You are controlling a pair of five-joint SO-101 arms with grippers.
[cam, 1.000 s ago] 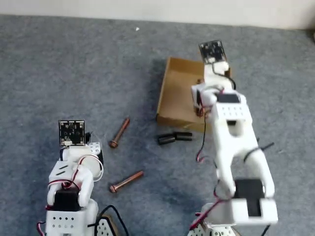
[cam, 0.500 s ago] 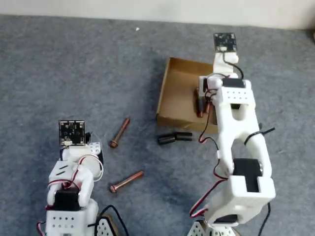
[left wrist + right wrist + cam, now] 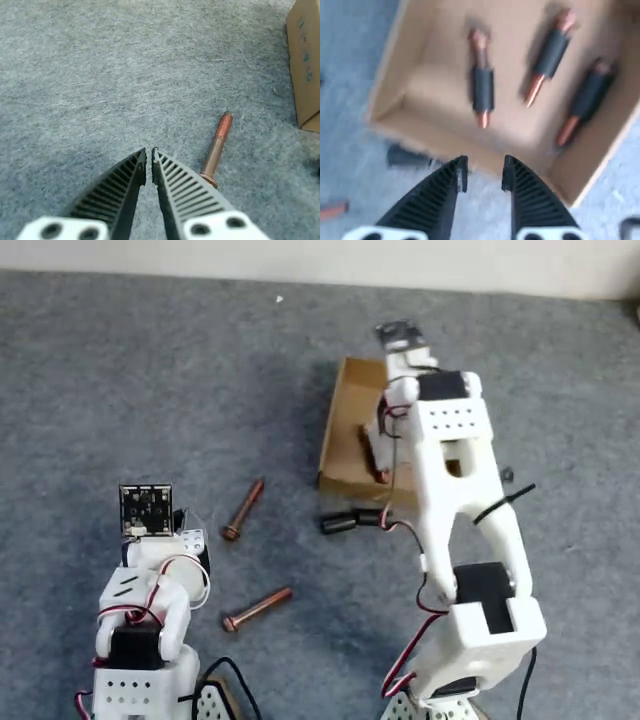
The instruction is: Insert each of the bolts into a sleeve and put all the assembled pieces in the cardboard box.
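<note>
Surface: a grey carpet [image 3: 150, 360] carries everything, with a pale strip of wall along its far edge.
Box: the cardboard box [image 3: 332, 430] sits open-topped on the right half of the carpet, toward the far edge.
Assembled: three assembled pieces, each a copper bolt pushed through a black sleeve, lie on the box floor, apart from one another [image 3: 482, 87] [image 3: 551, 50] [image 3: 587, 95].
Sleeves: two loose sleeves [image 3: 340, 523] [image 3: 372, 517] lie in a line, close together, on the carpet just outside the box's near wall.
Bolts: the first loose bolt [image 3: 243, 510] lies on the carpet left of the box, its head toward the near edge. The second loose bolt [image 3: 258, 608] lies closer to the near edge, its head pointing left. The two are well apart.
Left side: the left gripper [image 3: 148, 162] hangs low over the carpet in the near-left part. Its fingers are pressed almost together, leaving only a thin slit, and they hold nothing. The first loose bolt lies just beside its tips, on the side toward the box.
Right side: the right arm [image 3: 455, 460] stretches from the near edge out over the box. The right gripper [image 3: 482, 172] hangs above the box's near wall, its fingers spread with a clear gap and nothing between them.
</note>
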